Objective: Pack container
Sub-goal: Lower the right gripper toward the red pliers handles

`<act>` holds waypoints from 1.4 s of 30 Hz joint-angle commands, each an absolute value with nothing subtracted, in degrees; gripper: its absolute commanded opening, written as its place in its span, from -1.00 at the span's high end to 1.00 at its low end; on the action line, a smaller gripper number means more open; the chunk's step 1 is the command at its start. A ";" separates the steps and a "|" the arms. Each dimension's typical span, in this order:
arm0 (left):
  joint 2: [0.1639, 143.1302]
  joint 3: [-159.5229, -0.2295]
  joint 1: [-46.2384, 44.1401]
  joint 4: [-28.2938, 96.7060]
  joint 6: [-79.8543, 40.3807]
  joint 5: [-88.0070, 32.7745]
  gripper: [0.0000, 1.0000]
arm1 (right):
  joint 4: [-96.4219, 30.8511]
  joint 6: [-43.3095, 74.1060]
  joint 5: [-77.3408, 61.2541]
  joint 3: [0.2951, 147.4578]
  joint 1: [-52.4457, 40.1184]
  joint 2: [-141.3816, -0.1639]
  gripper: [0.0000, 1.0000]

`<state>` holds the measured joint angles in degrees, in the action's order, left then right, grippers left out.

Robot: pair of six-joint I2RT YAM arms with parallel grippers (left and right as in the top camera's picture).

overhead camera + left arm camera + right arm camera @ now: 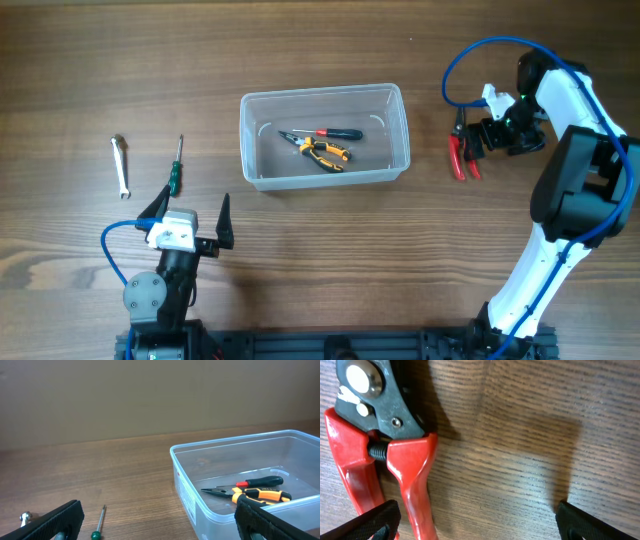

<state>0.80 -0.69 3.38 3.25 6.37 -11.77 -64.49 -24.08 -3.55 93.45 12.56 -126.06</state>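
Observation:
The clear plastic container [320, 94] stands mid-table. It holds orange-handled pliers [326, 152] and a red-and-black screwdriver [338, 133]. In the left wrist view the container [200, 510] is at the right, with the pliers [257, 494] and screwdriver [261, 481] inside. My left gripper [190, 215] is open and empty, near the front edge, left of the container. My right gripper [470, 138] is open, low over red-handled cutters [461, 158] lying on the table right of the container. In the right wrist view the cutters [410, 475] lie by the left finger, with the jaws [477, 527] wide apart.
A green-handled screwdriver [176, 168] and a small silver wrench [120, 165] lie on the table at the left. The screwdriver [100, 521] shows between my left fingers [160, 527], and the wrench end [25, 518] shows at the far left.

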 commanded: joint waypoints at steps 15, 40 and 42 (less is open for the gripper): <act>0.43 -0.32 2.98 3.29 7.07 -11.46 -0.99 | -61.01 -25.28 0.27 92.86 8.99 -128.07 -1.00; 0.43 -0.32 3.01 3.29 7.07 -11.46 -1.00 | -57.74 -23.83 4.12 89.47 8.91 -128.07 -0.98; 0.43 -0.32 2.98 3.29 7.07 -11.46 -0.99 | -57.52 -23.83 4.12 88.58 8.91 -128.07 -0.98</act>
<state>0.80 -0.69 3.38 3.25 6.37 -11.77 -58.13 -24.25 2.66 92.05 9.13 -125.99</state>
